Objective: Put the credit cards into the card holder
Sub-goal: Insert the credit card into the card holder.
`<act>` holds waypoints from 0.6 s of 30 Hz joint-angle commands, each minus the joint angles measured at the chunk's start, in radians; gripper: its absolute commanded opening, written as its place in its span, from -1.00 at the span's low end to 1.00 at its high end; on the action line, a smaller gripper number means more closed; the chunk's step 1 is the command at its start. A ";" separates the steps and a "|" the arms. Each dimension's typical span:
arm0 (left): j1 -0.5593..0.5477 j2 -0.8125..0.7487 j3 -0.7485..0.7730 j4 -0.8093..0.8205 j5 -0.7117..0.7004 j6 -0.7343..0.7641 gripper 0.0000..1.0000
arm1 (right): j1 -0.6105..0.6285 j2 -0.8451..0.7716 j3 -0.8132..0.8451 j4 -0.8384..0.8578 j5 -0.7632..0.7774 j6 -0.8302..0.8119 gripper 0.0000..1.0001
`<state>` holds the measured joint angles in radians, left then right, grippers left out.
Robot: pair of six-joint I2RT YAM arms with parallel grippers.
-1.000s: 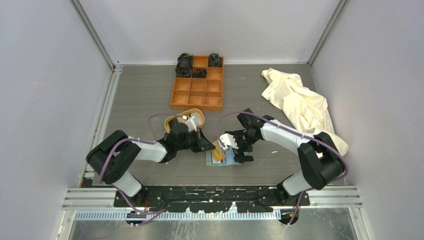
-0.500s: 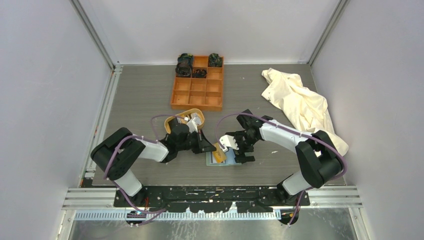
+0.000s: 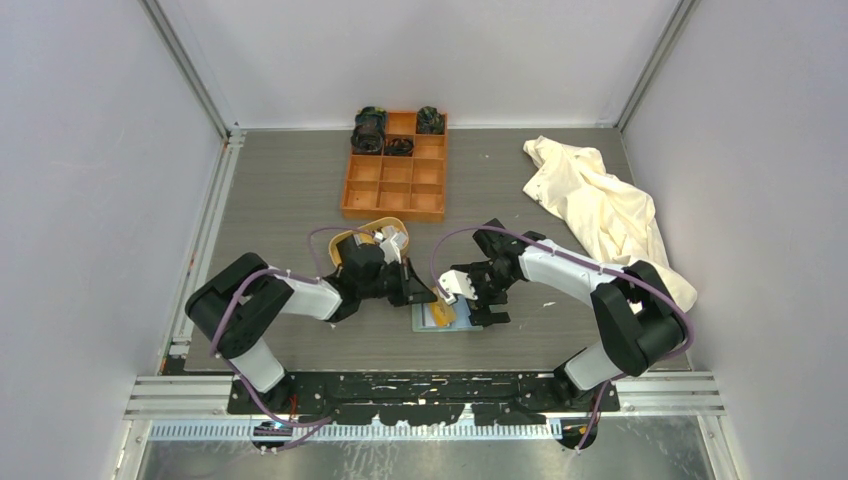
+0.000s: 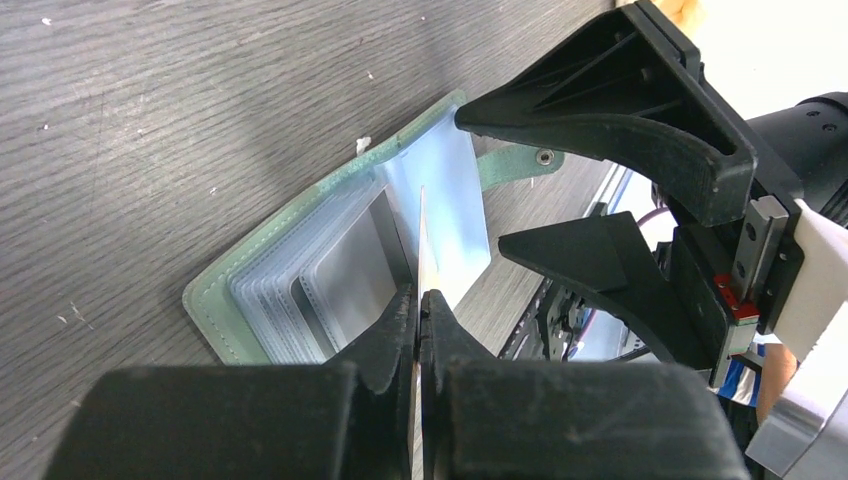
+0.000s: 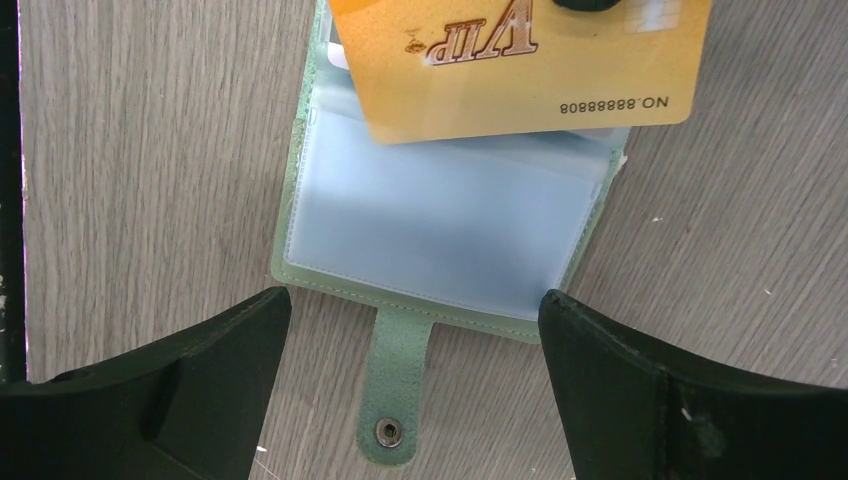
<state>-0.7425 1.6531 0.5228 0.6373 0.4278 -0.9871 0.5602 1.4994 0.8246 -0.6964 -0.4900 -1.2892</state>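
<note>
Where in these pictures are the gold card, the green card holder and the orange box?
gold card [image 5: 520, 75], right wrist view, its printed face.
green card holder [image 5: 440, 230], right wrist view, clear inner pocket.
orange box [image 3: 397, 172], top view, bare lower part.

The worktop [image 5: 120, 150] is showing a matt grey wood grain, faintly rough and flecked. The card holder [image 5: 400, 345] is showing soft sage-green leatherlike skin with stitched edges, its pockets [image 5: 440, 230] gleaming as smooth frosted plastic, its strap snap [image 5: 388, 432] glinting as metal. The gold card [image 5: 500, 90] is shining as glossy plastic. The left tool [image 4: 420, 300] and right tool [image 5: 412, 305] are looking like matt black moulded plastic
</note>
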 commanded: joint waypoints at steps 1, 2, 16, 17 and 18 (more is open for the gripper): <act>-0.013 0.008 0.033 -0.020 0.018 0.010 -1.00 | 0.004 -0.008 0.011 -0.005 -0.014 -0.014 0.98; -0.014 0.007 0.034 -0.025 0.018 0.009 -1.00 | 0.004 -0.008 0.011 -0.004 -0.015 -0.013 0.98; -0.035 0.009 0.147 -0.344 0.000 0.056 -1.00 | 0.004 -0.016 0.011 -0.005 -0.021 -0.012 0.98; -0.036 0.011 0.157 -0.362 0.002 0.064 -1.00 | 0.004 -0.017 0.011 -0.005 -0.022 -0.012 0.98; -0.035 0.014 0.166 -0.379 0.005 0.071 -1.00 | 0.005 -0.017 0.010 -0.005 -0.022 -0.013 0.98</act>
<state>-0.7715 1.6588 0.6388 0.3805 0.4294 -0.9714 0.5602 1.4994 0.8242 -0.6964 -0.4908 -1.2892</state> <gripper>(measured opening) 0.009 0.993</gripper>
